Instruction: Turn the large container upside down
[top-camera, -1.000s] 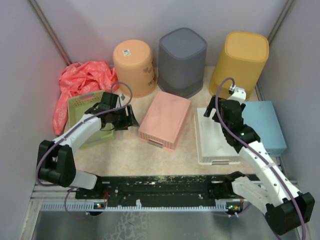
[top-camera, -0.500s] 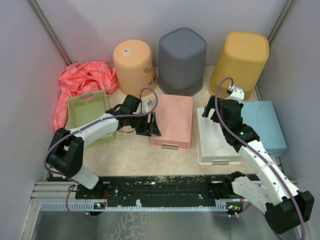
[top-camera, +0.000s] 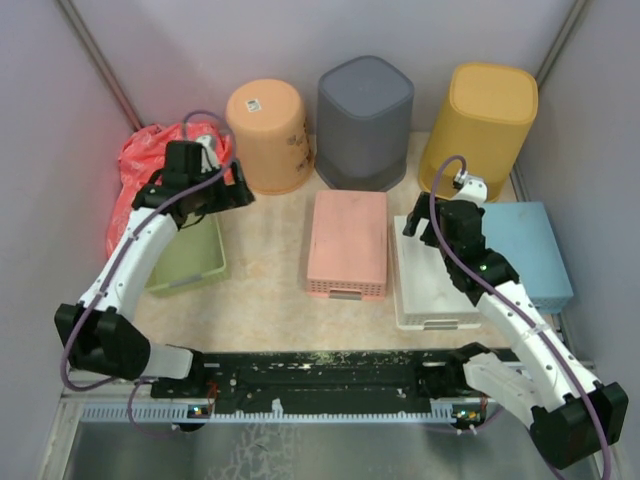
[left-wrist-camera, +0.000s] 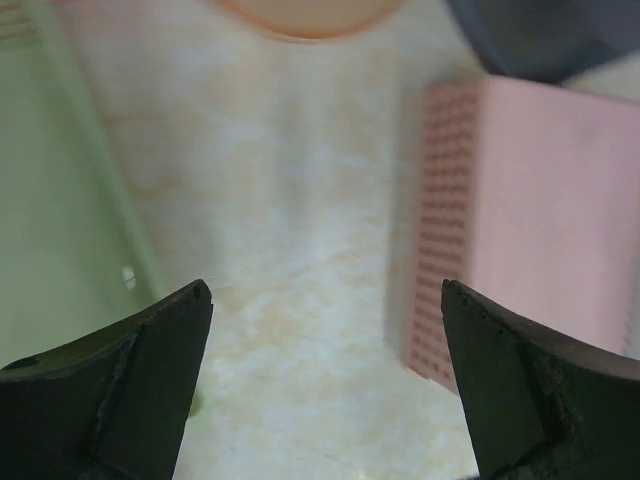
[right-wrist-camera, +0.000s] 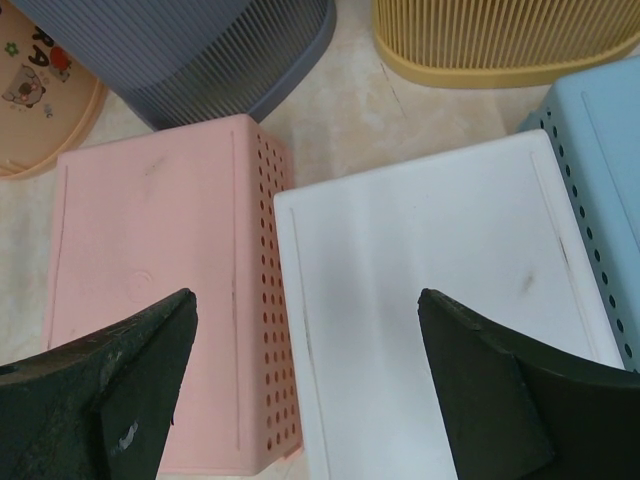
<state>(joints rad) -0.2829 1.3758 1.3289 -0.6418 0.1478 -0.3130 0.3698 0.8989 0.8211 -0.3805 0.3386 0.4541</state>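
Seemingly only the green basket (top-camera: 190, 258) sits mouth-up, so I take it as the large container. It lies just left of the nearer left claw (left-wrist-camera: 326, 292), with its long axis roughly 12-to-6. Both that and the right claw (right-wrist-camera: 305, 300) are spread, holding nothing. Bare tabletop (top-camera: 265, 270) at the basket's 3 o'clock gives tipping room — red cloth (top-camera: 140, 165) crowds its 11.
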